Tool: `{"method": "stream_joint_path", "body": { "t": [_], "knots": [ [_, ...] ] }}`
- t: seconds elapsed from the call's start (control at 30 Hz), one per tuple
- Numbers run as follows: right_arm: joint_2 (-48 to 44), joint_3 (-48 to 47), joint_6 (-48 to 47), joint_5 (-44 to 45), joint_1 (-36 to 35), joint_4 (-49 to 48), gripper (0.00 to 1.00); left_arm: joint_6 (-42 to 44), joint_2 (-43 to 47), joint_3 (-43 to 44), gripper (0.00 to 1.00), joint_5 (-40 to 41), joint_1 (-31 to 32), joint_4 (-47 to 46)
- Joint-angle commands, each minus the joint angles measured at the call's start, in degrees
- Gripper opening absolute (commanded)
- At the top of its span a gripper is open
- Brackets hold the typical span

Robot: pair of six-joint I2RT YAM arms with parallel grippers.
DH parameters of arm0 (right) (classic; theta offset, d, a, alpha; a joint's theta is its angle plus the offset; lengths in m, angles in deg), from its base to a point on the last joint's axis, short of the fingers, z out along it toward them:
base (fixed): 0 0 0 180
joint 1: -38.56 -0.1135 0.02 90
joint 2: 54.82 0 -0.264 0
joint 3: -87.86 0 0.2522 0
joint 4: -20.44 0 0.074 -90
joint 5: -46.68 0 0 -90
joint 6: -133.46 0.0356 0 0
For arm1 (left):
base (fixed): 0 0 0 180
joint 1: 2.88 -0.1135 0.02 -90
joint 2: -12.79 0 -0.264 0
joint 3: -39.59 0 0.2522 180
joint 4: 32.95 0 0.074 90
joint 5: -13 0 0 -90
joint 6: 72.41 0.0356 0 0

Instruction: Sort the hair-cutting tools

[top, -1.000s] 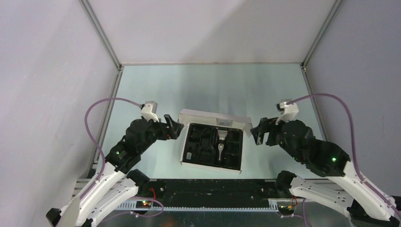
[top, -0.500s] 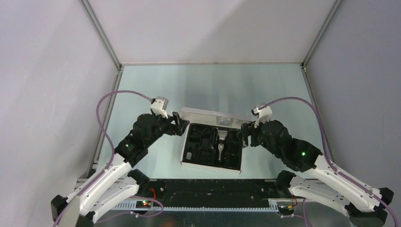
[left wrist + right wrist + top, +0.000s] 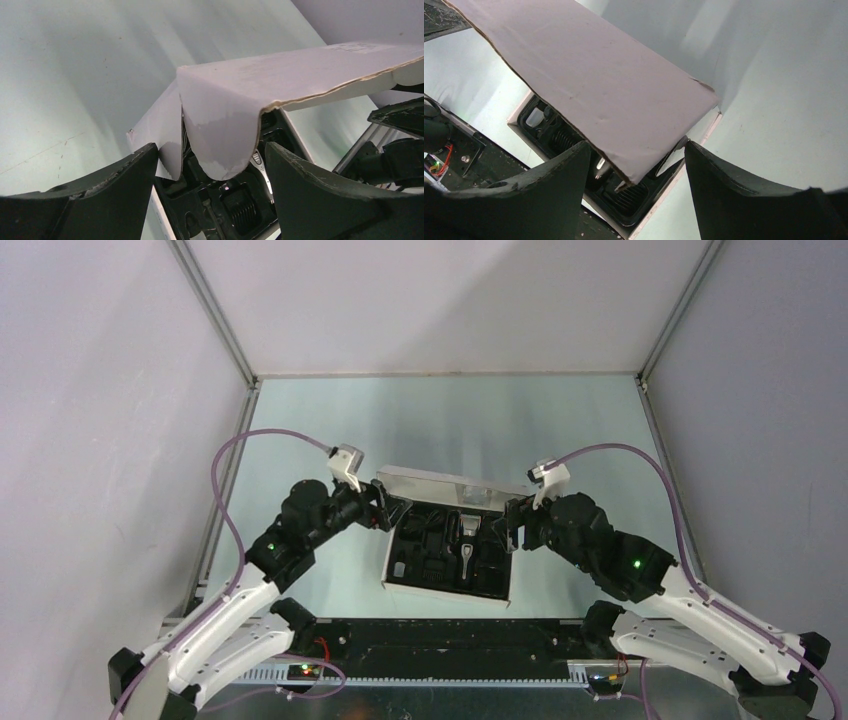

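Two pairs of fingers sit at the far corners of a raised cardboard lid, one pair at each end. The left fingers (image 3: 115,180) are spread apart, and the rounded corner flap of the lid (image 3: 300,75) hangs in the gap between them with space on both sides, so they grip nothing. The right fingers (image 3: 744,190) are parted as well and straddle the opposite corner. One of them is close to the lid's rough edge, but they are not pinched onto it.

Under the tilted lid, the hair-cutting tools (image 3: 440,545) lie in the black insert (image 3: 497,575) of the white box (image 3: 387,565). The clipper body (image 3: 467,543) lies lengthwise right of the middle, its silvery tip pointing to the far side. A ribbed comb attachment (image 3: 240,210) sits just beside it. The other small black pieces are too dark to tell apart.

The box rests on the pale green bench (image 3: 330,430), between the two arms and near their bases. Its lid is lifted along the far side. A purple cable (image 3: 225,455) loops above each arm.
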Motion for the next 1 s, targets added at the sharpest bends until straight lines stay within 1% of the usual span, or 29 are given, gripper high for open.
{"method": "stream_joint_path", "body": {
  "t": [0.0,0.2,0.47,0.57,0.77,0.97],
  "knots": [
    [0.0,-0.2,2.6,-0.7,-1.4,-3.8,0.73,-2.7,2.1,0.3,0.84,-2.9,0.8,-2.6],
    [0.0,-0.3,4.8,0.8,-1.7,-4.0,0.73,-5.6,3.7,-0.2,0.84,-3.4,1.0,-3.6],
    [0.1,-0.3,8.3,3.4,-1.7,-3.7,0.73,-7.0,2.1,1.2,0.84,-3.8,1.0,-3.6],
    [0.0,-0.3,9.7,4.3,-1.8,-2.2,0.73,-7.2,2.7,0.3,0.84,-3.1,1.1,-2.9],
    [-0.5,0.0,11.5,4.9,-1.9,1.1,0.73,-10.2,4.3,-2.6,0.85,-3.7,1.1,-2.7],
    [-2.1,1.5,13.2,4.5,-2.1,0.6,0.73,-14.5,5.2,-4.9,0.84,-4.8,1.1,-6.1]
  ]
}}
